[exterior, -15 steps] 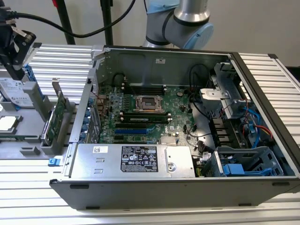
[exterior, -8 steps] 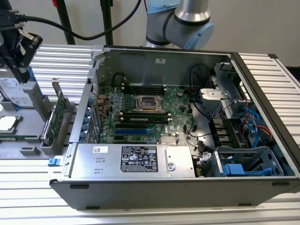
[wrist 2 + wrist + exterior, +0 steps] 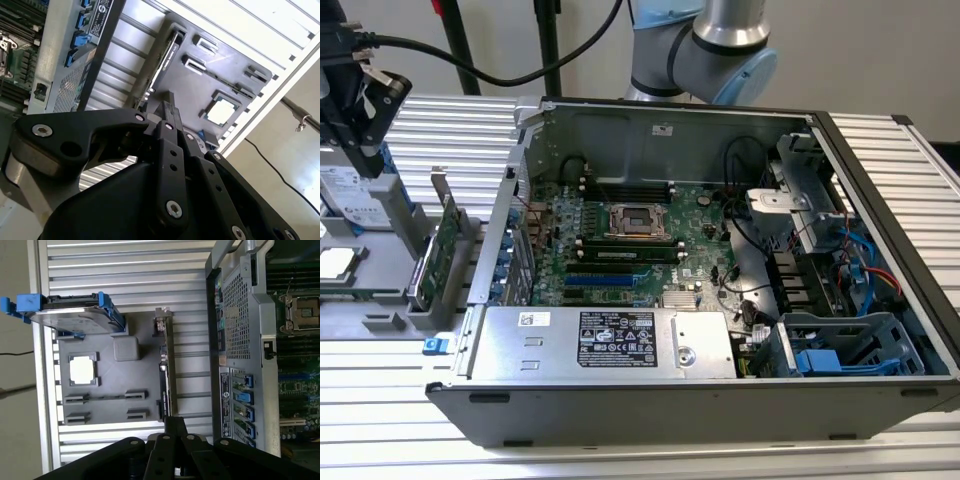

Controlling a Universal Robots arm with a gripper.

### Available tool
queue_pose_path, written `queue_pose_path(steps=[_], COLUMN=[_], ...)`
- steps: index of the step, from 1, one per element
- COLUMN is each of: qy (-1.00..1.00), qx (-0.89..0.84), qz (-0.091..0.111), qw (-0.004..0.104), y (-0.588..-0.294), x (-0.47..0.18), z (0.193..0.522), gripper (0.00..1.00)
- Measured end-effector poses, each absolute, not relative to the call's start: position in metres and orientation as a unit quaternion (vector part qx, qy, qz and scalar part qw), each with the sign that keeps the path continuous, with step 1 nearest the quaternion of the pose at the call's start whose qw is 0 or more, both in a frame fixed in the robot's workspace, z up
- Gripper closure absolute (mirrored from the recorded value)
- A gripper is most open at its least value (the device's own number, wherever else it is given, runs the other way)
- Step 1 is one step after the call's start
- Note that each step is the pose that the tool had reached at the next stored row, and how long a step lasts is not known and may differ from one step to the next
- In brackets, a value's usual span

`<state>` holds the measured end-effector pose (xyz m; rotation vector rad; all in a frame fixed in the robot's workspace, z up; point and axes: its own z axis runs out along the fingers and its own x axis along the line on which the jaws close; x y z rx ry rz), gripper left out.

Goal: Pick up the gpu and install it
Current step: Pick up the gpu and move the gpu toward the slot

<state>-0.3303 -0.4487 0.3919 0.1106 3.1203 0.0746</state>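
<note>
The gripper (image 3: 167, 111) hangs over the grey holder (image 3: 382, 322) that lies on the slatted table (image 3: 620, 455), off the exterior view's left of the open computer case (image 3: 650, 405). In both wrist views its black fingers (image 3: 171, 426) are drawn together to a narrow tip with no gap between them and nothing held. The gpu (image 3: 442, 250) stands on edge in a slot along the holder's edge nearest the case, green board upright and its silver bracket (image 3: 440, 188) at the far end. The first wrist view shows it edge-on as a thin strip, with the fingertips just past one of its ends and in line with its length. The gripper is apart from the card and not touching it. On the holder's other side a processor chip (image 3: 82, 370) lies flat in a square pocket, and a hard drive (image 3: 70, 315) in blue rails sits near the holder's far corner. Inside the case the green motherboard (image 3: 650, 230) lies flat with its bare processor socket (image 3: 638, 220) uncovered, a silver power supply (image 3: 600, 340) runs along the near wall, and a blue drive cage (image 3: 840, 355) sits in the near corner at the exterior view's right.
</note>
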Motion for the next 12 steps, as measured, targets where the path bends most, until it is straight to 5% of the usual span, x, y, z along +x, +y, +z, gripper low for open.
queue_pose_path(steps=[7, 8, 12], qy=[0.999, 0.999, 0.999], qx=[0.035, 0.035, 0.035], qz=[0.024, 0.024, 0.024], qw=[0.009, 0.009, 0.009], y=[-0.4490, -0.4490, -0.4491], x=[-0.3302, -0.3301, -0.3300], z=[0.3919, 0.3918, 0.3919], gripper=[1.00, 0.00, 0.00])
